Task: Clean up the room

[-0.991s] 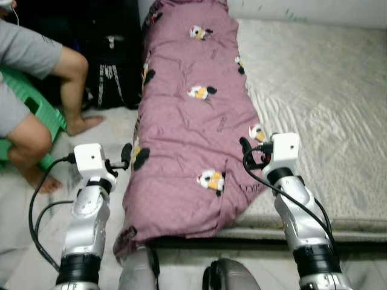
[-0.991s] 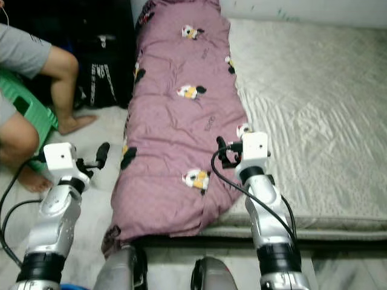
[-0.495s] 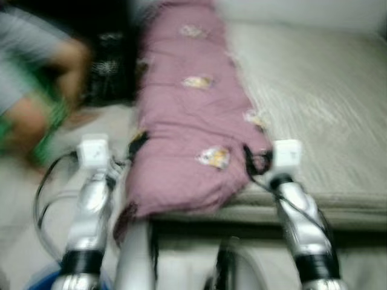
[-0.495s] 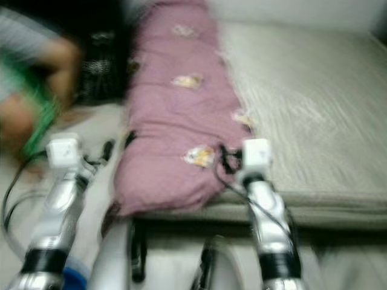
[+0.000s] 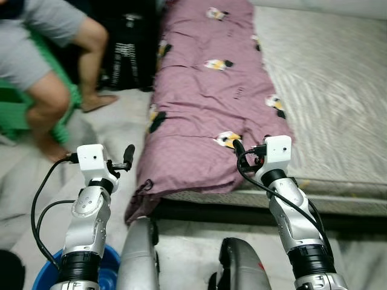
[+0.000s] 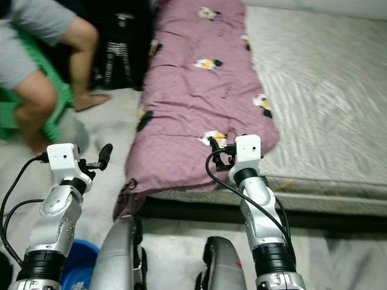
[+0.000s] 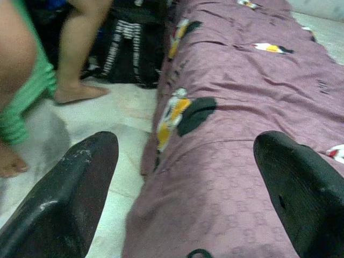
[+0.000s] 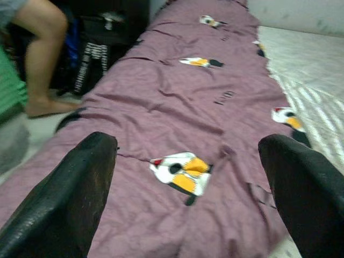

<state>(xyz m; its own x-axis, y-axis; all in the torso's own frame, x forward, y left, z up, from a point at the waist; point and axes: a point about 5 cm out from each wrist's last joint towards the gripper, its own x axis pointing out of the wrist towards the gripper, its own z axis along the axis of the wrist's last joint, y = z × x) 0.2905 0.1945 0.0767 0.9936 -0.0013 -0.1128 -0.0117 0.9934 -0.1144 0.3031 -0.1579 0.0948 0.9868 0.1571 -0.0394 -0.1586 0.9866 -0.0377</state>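
- A mauve quilt (image 5: 208, 103) printed with cartoon figures lay lengthwise along the left strip of the mattress (image 5: 338, 90), running from 12 o'clock down toward 6, its near corner drooping over the bed edge toward the floor (image 5: 115, 121).
- The left pincer (image 7: 188, 188) hovered beside that drooping edge, over the floor, fingers (image 7: 64, 199) spread wide and holding nothing.
- The right pincer (image 8: 188, 188) hung above the quilt's near end, fingers (image 8: 59, 199) likewise wide apart and empty.
- At 10 o'clock a person (image 5: 48, 54) sat on a green stool (image 5: 18, 109), bare feet on the floor.
- A black bag (image 5: 130, 51) leaned beside the bed at 11 o'clock.
- A blue basin (image 5: 109, 266) sat by the robot's left arm at 7 o'clock.
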